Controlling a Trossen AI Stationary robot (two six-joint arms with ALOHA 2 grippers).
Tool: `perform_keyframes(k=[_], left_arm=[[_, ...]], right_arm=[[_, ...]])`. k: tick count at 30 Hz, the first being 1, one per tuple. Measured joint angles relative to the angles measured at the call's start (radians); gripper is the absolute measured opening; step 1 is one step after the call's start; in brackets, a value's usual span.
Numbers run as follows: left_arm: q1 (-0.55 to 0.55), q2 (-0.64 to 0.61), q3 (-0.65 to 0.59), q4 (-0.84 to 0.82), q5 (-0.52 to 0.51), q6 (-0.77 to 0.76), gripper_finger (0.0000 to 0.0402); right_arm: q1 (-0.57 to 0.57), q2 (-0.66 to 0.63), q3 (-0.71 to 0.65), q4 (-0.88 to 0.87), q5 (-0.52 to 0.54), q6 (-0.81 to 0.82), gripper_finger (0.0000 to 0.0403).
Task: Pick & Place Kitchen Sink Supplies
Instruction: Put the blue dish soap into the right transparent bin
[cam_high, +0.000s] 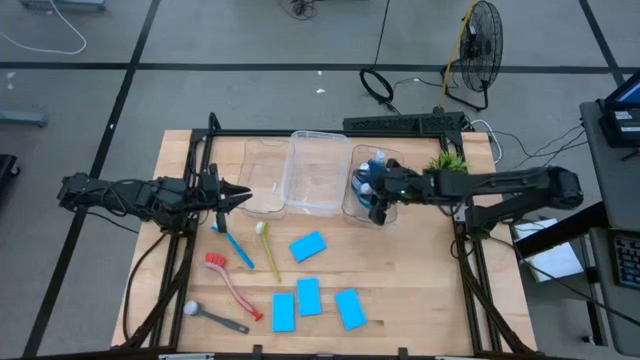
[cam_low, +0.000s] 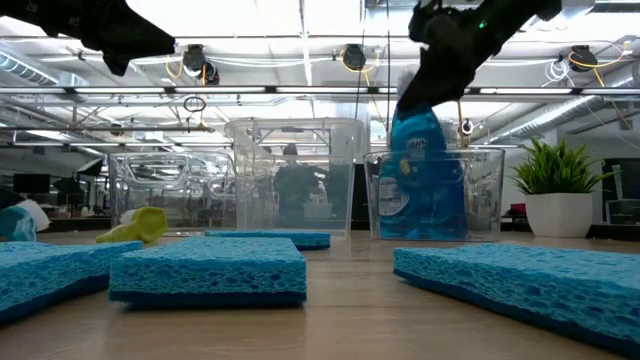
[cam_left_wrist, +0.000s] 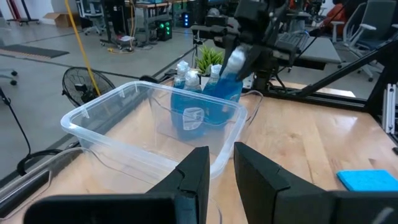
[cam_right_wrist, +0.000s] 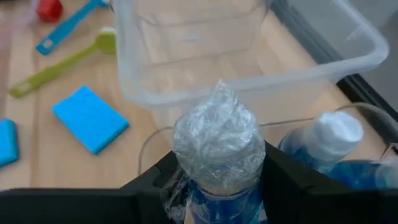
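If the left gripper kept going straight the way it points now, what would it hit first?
Probably the near wall of the middle clear bin, which sits right ahead of the left gripper. Beyond it stands the bin holding the blue bottles. Depth is hard to judge.

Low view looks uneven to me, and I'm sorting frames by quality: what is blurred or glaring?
Low view: the nearest sponge is soft, and ceiling lights glare above the clear bins. Right wrist view: the held bottle cap is blurred close to the lens.

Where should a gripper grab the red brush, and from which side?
Grip the red brush mid-handle, coming straight down from above. It lies flat on the table; the thin handle has clear wood on both sides there, away from the grey brush.
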Motion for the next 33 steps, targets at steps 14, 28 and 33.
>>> perform_keyframes(k=[14,28,33], left_arm=[[0.000,0.000,0.000,0.000,0.000,0.008,0.0077],[0.000,0.000,0.000,0.001,0.000,0.013,0.0077],[0.000,0.000,0.000,0.001,0.000,0.013,0.0077]], right_arm=[[-0.001,0.065,-0.163,0.296,0.052,0.103,0.0143],[0.002,0.063,-0.272,0.482,0.127,0.173,0.0144],[0.002,0.063,-0.273,0.479,0.113,0.173,0.0147]])
